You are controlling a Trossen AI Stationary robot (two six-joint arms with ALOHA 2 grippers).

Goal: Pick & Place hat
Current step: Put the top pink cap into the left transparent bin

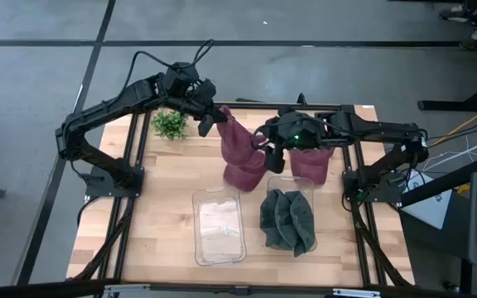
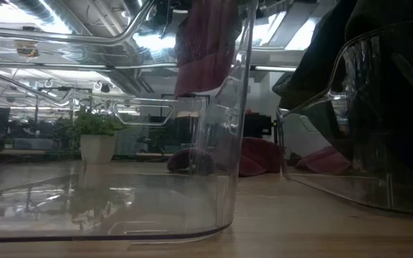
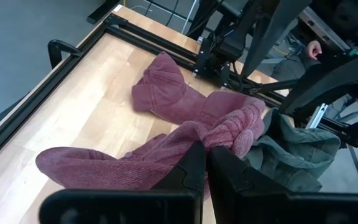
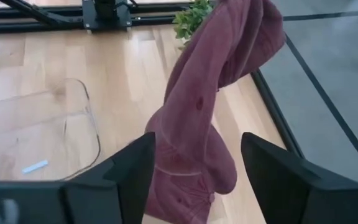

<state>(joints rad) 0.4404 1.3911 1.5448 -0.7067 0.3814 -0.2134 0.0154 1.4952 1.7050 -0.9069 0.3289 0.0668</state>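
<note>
We see the maroon knit hat (image 1: 240,149) hanging limp over the worktop (image 1: 172,207), pinched in the left gripper (image 1: 208,122)'s clenched jaws; right gripper (image 1: 275,157) released beside it. Soft, light, floppy: we judge bunched fabric the best hold.

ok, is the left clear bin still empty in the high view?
Yes, the left clear bin holds no hat; the dark green hats fill the right bin, and the maroon hat hangs above the table.

Maroon ribbed hat (image 1: 240,153), dark green hats (image 1: 288,219), clear bins (image 1: 219,226), green plant (image 1: 170,123)
</note>
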